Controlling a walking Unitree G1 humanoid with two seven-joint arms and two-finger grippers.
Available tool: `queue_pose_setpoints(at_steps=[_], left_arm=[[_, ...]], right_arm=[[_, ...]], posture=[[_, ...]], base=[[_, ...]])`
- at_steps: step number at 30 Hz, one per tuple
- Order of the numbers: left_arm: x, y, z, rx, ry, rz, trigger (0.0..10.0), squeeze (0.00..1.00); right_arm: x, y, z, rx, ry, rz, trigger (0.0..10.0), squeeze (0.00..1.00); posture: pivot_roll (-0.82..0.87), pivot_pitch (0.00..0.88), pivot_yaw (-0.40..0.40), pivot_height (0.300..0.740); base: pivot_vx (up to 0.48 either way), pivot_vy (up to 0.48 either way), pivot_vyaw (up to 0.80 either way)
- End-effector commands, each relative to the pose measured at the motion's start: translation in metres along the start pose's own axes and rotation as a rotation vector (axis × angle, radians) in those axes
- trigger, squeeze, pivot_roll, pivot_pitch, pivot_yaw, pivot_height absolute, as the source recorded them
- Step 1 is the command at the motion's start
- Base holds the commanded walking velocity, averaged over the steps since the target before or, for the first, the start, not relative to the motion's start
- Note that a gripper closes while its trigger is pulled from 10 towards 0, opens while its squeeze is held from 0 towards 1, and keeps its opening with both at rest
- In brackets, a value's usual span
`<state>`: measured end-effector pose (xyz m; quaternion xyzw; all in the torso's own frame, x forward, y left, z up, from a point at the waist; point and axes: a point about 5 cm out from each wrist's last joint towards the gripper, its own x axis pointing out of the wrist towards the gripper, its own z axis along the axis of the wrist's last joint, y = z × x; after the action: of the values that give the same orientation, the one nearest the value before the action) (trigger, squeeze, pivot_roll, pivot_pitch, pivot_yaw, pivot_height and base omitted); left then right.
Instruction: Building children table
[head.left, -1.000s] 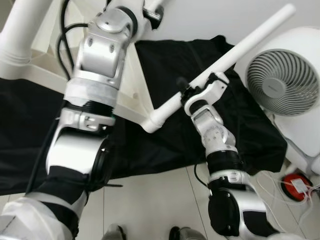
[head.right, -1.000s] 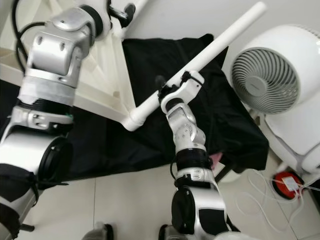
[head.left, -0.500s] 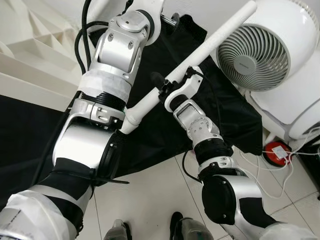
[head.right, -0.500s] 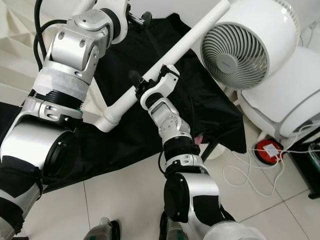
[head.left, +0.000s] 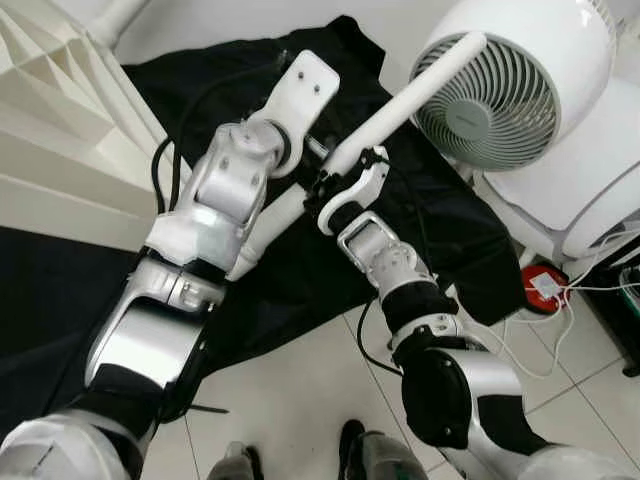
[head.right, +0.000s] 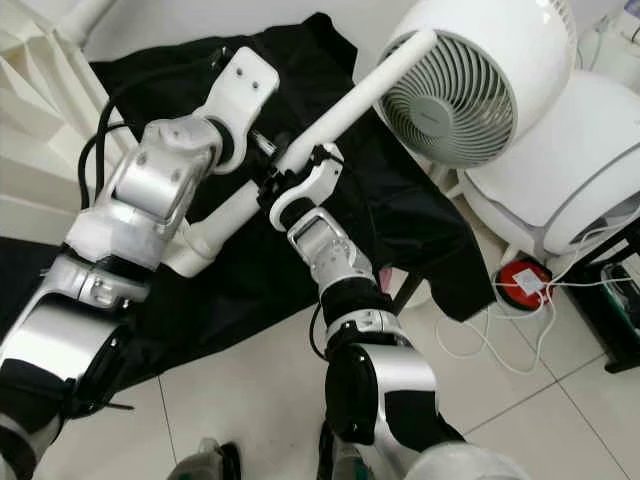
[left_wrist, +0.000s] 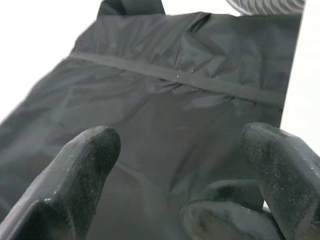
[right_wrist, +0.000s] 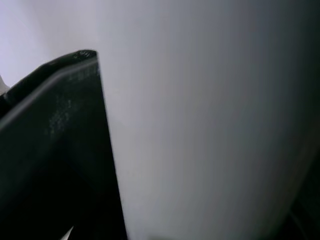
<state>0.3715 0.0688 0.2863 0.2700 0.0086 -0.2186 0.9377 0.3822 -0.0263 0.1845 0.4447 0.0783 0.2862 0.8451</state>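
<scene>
Since the leg (head.left: 400, 105) is a long white tube, I'd judge it light, rigid and smooth, so slippery under hard pads and prone to levering if held off-centre. It runs on a diagonal from a flanged foot end at about 8 o'clock of the head view, low beside the left arm, up to a capped tip at 1 o'clock, in front of the fan (head.left: 500, 100). The right gripper (head.left: 345, 180) has it roughly mid-length, jaws clamped around the tube; the right wrist view confirms it, with white tube surface hard against one black finger (right_wrist: 65, 150). Mid-length is a sensible hold for balance, but for seating the foot end into the table top (head.left: 50, 140), the ribbed white panel at 9 to 11 o'clock, a hold nearer that end would give less swing.

The left gripper (left_wrist: 180, 175) is spread wide, holding nothing, and looks down on the black cloth (left_wrist: 175, 100) that covers the surface under the work.

Hard to make out:
- The foot end of the leg passes behind the left forearm (head.left: 215, 200), so its flange and any thread or peg are mostly hidden.
- The socket it should go into can't be seen; the table top is cut off by the frame edge.
- A second white tube (head.left: 115, 15) at 11 o'clock is probably another leg, but it is cropped.
- A red plug block (head.left: 545, 285) and white cables lie on the floor at 4 o'clock, well apart from the work.
</scene>
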Motion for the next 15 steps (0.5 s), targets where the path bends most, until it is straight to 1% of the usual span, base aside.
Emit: queue_pose_setpoints(at_steps=[1, 2, 3, 5, 6, 7, 8, 9, 11, 15], left_arm=[[-0.003, -0.009, -0.015, -0.026, 0.057, -0.155, 10.0, 0.0], [-0.003, -0.009, -0.015, -0.026, 0.057, -0.155, 10.0, 0.0], [-0.005, -0.007, -0.015, -0.049, 0.056, -0.152, 10.0, 0.0], [-0.006, -0.005, -0.015, -0.062, 0.057, -0.15, 10.0, 0.0], [-0.008, 0.009, -0.011, -0.108, 0.034, -0.126, 10.0, 0.0], [-0.012, 0.021, -0.006, -0.129, 0.002, -0.111, 10.0, 0.0], [-0.015, 0.03, -0.002, -0.142, -0.02, -0.1, 10.0, 0.0], [-0.016, 0.034, 0.0, -0.147, -0.034, -0.095, 10.0, 0.0], [-0.018, 0.035, 0.0, -0.144, -0.037, -0.095, 10.0, 0.0], [-0.032, 0.03, -0.015, -0.067, 0.0, -0.17, 10.0, 0.0]], right_arm=[[-0.031, -0.05, -0.075, 0.12, 0.3, -0.279, 10.0, 0.0], [-0.031, -0.05, -0.075, 0.12, 0.3, -0.279, 10.0, 0.0], [-0.031, -0.05, -0.075, 0.122, 0.301, -0.279, 10.0, 0.0], [-0.031, -0.051, -0.075, 0.126, 0.301, -0.277, 10.0, 0.0], [-0.031, -0.051, -0.075, 0.12, 0.303, -0.275, 10.0, 0.0], [-0.031, -0.051, -0.074, 0.115, 0.304, -0.272, 10.0, 0.0], [-0.031, -0.051, -0.074, 0.111, 0.305, -0.27, 10.0, 0.0], [-0.031, -0.051, -0.074, 0.109, 0.306, -0.268, 10.0, 0.0], [-0.032, -0.051, -0.074, 0.109, 0.306, -0.268, 10.0, 0.0], [-0.035, -0.055, -0.076, 0.115, 0.306, -0.281, 10.0, 0.0]], posture=[[0.05, 0.241, 0.02, 0.74], [0.05, 0.241, 0.02, 0.74], [0.05, 0.241, 0.019, 0.74], [0.05, 0.241, 0.019, 0.74], [0.05, 0.243, 0.019, 0.74], [0.05, 0.243, 0.019, 0.74], [0.05, 0.243, 0.019, 0.74], [0.05, 0.243, 0.019, 0.74], [0.05, 0.247, 0.02, 0.74], [0.05, 0.255, 0.032, 0.74]], base=[[0.0, 0.0, 0.0], [0.0, 0.0, 0.0], [0.0, 0.0, 0.0], [0.0, 0.0, 0.0], [0.0, 0.0, 0.0], [0.0, 0.0, 0.0], [0.0, 0.0, 0.0], [0.0, 0.0, 0.0], [0.0, 0.0, 0.0], [0.0, 0.0, 0.0]])
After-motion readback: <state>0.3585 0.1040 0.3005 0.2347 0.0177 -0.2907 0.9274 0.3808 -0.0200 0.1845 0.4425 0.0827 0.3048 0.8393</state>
